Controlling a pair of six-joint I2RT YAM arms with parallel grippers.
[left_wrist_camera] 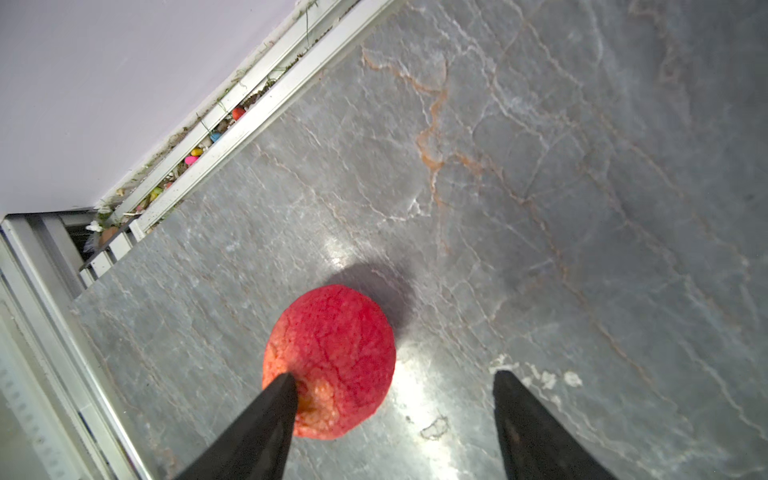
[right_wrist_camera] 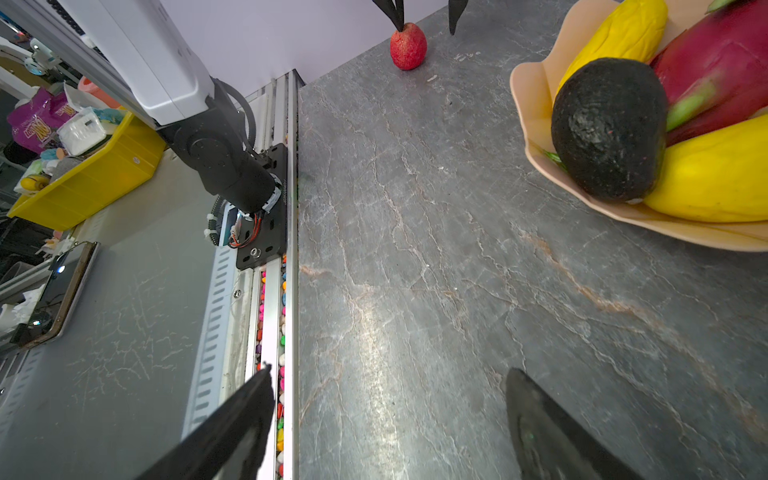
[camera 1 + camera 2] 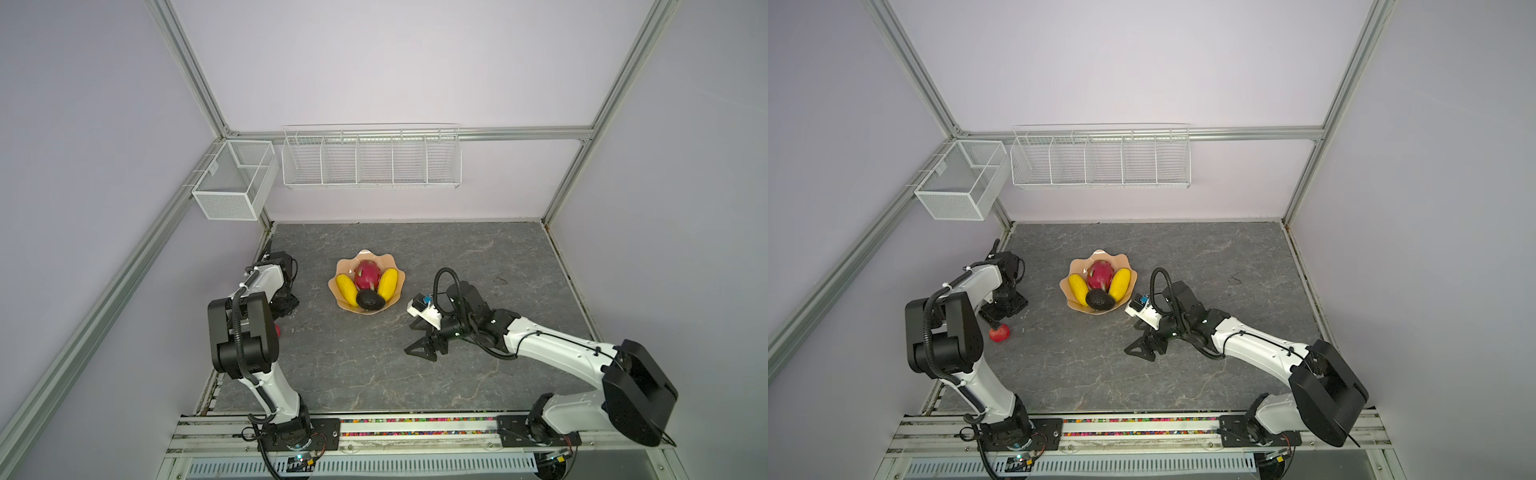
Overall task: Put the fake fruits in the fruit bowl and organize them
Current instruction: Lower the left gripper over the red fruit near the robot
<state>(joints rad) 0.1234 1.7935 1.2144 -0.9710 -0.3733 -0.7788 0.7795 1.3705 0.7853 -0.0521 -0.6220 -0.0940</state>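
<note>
Left gripper (image 1: 392, 378) points down, jaws apart, one fingertip touching the round red fruit on the table (image 1: 540, 208).

Both top views look down from high up front; wrist cameras sit close, sharing the round red fruit

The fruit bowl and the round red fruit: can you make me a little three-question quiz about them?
1. How many fruits lie in the fruit bowl?
2. True or false: the round red fruit is on the table, outside the bowl.
3. Which claw is at the round red fruit: A) left claw, B) right claw?

Key: 1) Four: two yellow fruits, the dragon fruit, the avocado. 2) True. 3) A; it is open, one finger touching.
</note>
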